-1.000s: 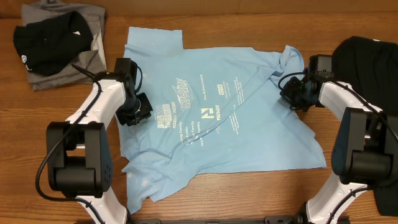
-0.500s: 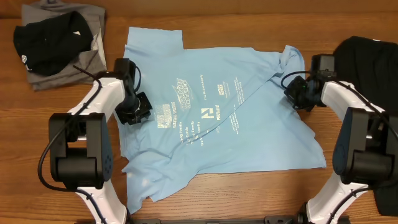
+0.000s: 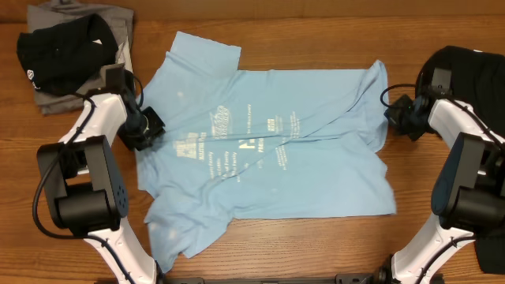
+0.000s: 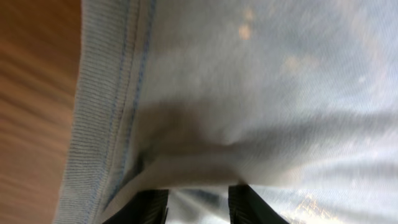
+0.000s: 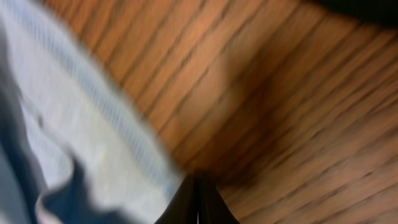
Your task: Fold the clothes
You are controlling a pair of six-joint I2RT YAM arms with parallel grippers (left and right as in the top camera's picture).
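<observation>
two pulls outward: left gripper (image 3: pixel 146 126) is opening at one edge of the light-blue t-shirt (image 3: pixel 260 173) and right gripper is shut just past the other, the t-shirt now no wider than before.

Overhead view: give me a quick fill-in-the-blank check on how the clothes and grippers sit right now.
1. The T-shirt spread between the two arms is light ___ in colour.
2. The left gripper is at the T-shirt's ___ edge in the overhead view.
3. The large garment past the right gripper is plain ___.
4. In the far-left pile, the dark garment lies on ___ of the grey garment.

Missing words: blue; left; black; top
</observation>
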